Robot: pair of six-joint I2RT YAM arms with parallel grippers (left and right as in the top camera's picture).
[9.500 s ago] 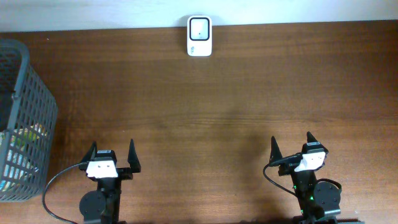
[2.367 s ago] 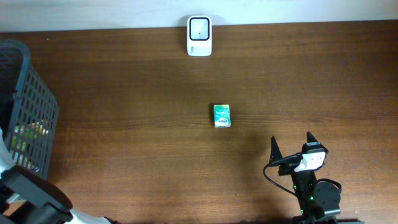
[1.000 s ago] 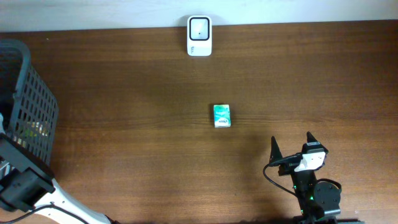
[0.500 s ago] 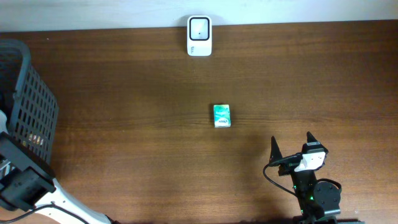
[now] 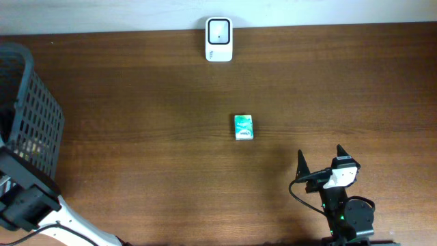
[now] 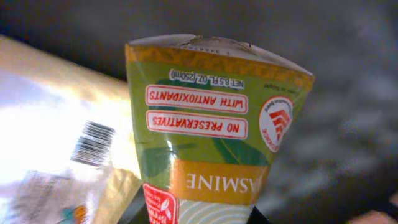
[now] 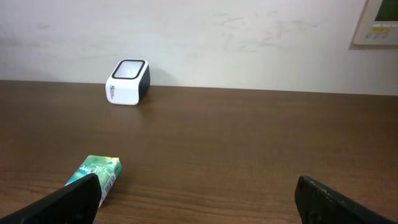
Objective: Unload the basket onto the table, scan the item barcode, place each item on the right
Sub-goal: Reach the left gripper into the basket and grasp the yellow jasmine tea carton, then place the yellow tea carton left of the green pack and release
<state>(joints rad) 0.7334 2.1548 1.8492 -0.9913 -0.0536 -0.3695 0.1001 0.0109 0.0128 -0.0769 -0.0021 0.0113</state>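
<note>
Swung away from its rest spot at 7 o'clock, the left arm [image 5: 27, 205] now reaches into the basket [image 5: 27, 109] at 9 o'clock. Its left gripper [image 6: 196, 214] has narrowed onto a green jasmine carton [image 6: 211, 124], with a finger against each side. A shiny pouch [image 6: 56, 162] with a barcode lies at the carton's 9 o'clock. At the middle of the table [image 5: 136, 89] sits a teal box [image 5: 244, 127], with the scanner [image 5: 219, 30] at 12 o'clock. The right gripper [image 5: 320, 154] rests at 5 o'clock, spread wide and holding nothing.
</note>
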